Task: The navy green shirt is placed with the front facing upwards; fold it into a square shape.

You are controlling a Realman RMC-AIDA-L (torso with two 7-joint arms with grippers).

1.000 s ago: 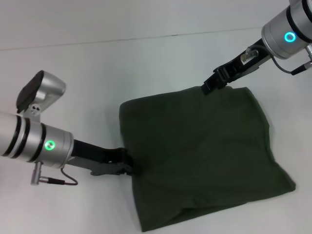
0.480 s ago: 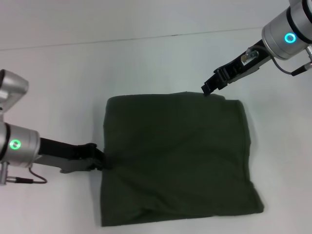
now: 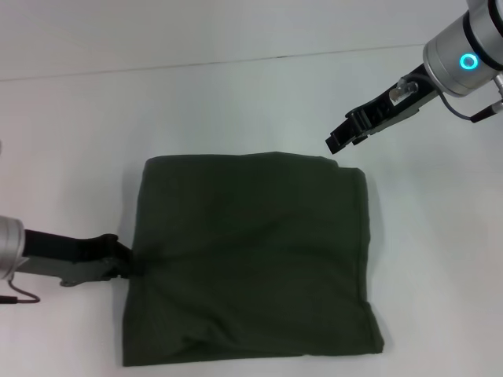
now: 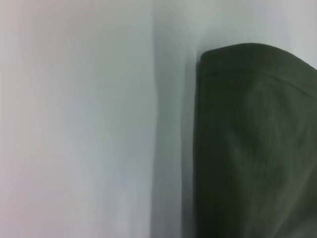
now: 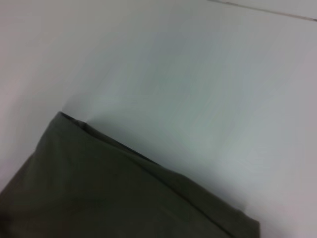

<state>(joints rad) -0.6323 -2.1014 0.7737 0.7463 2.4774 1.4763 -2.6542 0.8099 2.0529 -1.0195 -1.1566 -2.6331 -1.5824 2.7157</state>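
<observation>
As the shirt (image 3: 250, 259) is dragged toward nine o'clock, its edge gripped by the left gripper (image 3: 126, 263), it lies nearly square; the right gripper (image 3: 336, 144) is lifted clear, its finger state unclear.

Silver cylindrical arms, a glowing teal ring on the right one, thin cables, black fingers (image 3: 339, 141).

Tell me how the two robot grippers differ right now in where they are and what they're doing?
The left gripper sits low at the shirt's left edge, touching the cloth. The right gripper hangs just past the shirt's far right corner, clear of it. The left arm reaches in from the left side, the right from the far side. Both have dark fingers on silver arms.
</observation>
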